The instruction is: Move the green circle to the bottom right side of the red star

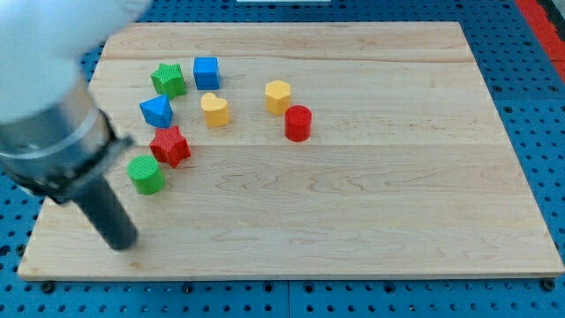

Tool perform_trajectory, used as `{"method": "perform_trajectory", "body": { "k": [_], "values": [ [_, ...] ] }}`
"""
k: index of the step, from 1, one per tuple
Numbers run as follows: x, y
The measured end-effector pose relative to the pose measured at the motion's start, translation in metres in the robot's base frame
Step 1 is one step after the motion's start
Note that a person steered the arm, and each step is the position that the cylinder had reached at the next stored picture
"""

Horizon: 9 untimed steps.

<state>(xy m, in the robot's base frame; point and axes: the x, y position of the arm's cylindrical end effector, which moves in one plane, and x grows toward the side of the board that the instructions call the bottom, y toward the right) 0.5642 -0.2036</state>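
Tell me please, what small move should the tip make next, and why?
Probably slide my tip up to the view's left side of the green circle, then push it rightward. The circle sits at the red star's bottom left, and my tip is below-left of it, apart from it.

Bright even light, soft shadows, blurred arm (pixel 53 97) at the view's left

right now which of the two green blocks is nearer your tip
The green circle, at the view's lower left just below the red star. My tip sits just below-left of it. The green star lies much farther up, beside the blue cube.
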Motion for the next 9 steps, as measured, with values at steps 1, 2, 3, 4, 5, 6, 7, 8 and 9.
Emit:
{"method": "perform_trajectory", "body": {
  "k": [1,2,3,4,5,6,7,8,9],
  "values": [
    [-0.051,-0.007],
    [-0.058,-0.007],
    [-0.034,0.049],
    [-0.013,0.122],
    [-0.006,0.116],
    [-0.052,0.003],
    [-0.065,0.015],
    [-0.031,0.081],
    [-0.021,0.13]
  ]
}}
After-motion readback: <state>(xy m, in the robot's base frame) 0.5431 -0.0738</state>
